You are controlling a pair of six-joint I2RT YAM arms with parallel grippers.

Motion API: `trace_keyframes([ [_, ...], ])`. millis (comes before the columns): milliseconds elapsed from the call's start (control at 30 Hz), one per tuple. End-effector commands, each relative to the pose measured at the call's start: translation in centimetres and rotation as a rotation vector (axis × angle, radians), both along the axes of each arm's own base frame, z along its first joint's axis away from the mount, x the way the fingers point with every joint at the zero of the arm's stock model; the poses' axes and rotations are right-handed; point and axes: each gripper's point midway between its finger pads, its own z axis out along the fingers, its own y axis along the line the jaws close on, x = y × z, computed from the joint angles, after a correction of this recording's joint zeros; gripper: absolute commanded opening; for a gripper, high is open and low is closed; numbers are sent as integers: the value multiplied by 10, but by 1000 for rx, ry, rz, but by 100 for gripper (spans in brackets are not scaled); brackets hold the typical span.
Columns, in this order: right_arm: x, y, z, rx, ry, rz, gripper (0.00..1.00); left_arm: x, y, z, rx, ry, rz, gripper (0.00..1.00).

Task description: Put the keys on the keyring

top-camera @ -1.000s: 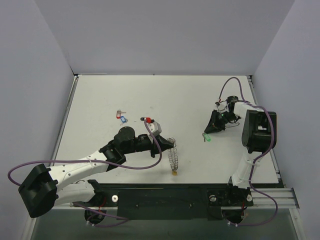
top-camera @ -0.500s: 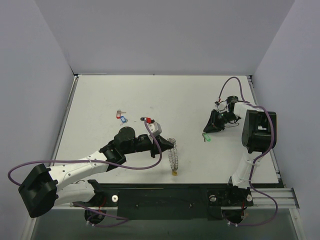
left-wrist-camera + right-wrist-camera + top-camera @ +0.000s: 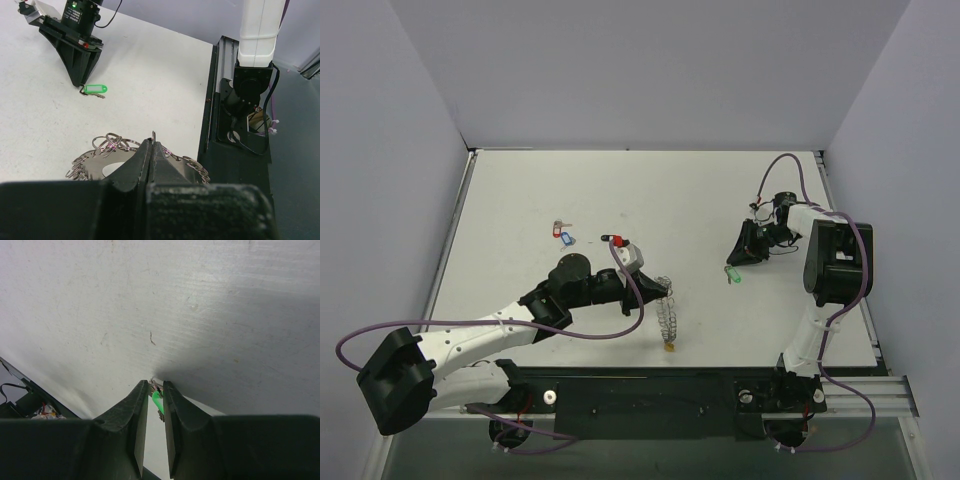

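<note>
White scuffed tabletop (image 3: 700, 190), pale lilac walls (image 3: 650, 70); our left gripper (image 3: 666, 293) clamps the keyring (image 3: 667, 318); our right gripper (image 3: 155, 386) stands narrow astride the green key (image 3: 158, 402), grip unclear.

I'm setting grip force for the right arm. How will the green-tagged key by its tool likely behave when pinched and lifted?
Probably very light: the green-tagged key is far smaller than the right tool beside it. Lying flat on the smooth table, it may skid rather than lift. Its metal parts look thin, so perhaps slippery to pinch.
</note>
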Motion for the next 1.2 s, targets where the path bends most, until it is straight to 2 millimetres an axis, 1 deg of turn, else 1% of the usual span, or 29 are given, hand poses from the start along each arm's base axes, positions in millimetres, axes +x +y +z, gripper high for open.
trace_keyframes([
  [0, -7, 0, 7, -22, 6, 24, 15, 1, -6, 26, -63, -43, -12, 0],
  [133, -9, 0, 4, -22, 21, 28, 15, 1, -6, 25, -60, -38, -11, 0],
  [467, -10, 5, 5, 10, 29, 37, 14, 1, -5, 25, -61, -38, -8, 0],
  [767, -10, 5, 1, 13, 40, 34, 16, 0, -5, 22, -57, -32, -8, 0],
  [1000, -7, 14, 8, 82, 34, 23, 16, 0, -5, 22, -56, -32, -8, 0],
  [1167, -6, 14, 10, 95, 31, 11, 16, 0, -4, 22, -55, -32, -6, 0],
])
